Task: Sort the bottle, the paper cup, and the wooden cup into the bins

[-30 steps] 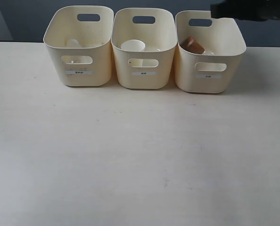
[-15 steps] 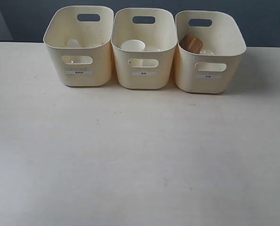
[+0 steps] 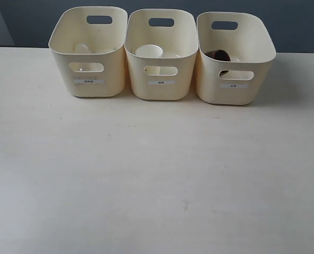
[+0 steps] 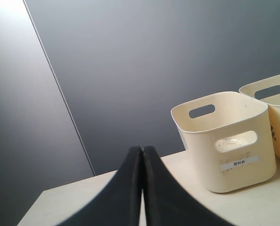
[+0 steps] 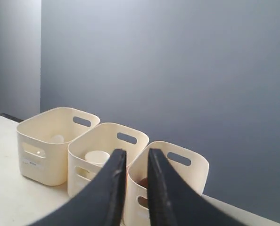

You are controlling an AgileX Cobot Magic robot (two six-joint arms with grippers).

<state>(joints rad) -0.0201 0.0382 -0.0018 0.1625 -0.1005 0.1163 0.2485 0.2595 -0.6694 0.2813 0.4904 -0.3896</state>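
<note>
Three cream bins stand in a row at the back of the table. Inside the left bin (image 3: 88, 79) the bottle shows only its white cap (image 3: 82, 47). The paper cup (image 3: 149, 51) lies in the middle bin (image 3: 161, 87). The wooden cup (image 3: 219, 55) rests in the right bin (image 3: 233, 92) with its dark inside showing. Neither gripper appears in the exterior view. My left gripper (image 4: 141, 149) is shut on nothing, off to the side of the left bin (image 4: 225, 174). My right gripper (image 5: 136, 151) is open by a narrow gap and empty, back from the bins, with the wooden cup (image 5: 143, 182) seen between its fingers.
The pale table (image 3: 157, 174) stretches in front of the bins. A dark grey wall (image 3: 30, 21) runs behind them. Each bin has oval handle cut-outs and a small white label (image 3: 162, 82) on its front.
The right arm's dark shape left the top right of the exterior view. The wooden cup settled lower in the right bin, turning from its brown side to its dark opening.
</note>
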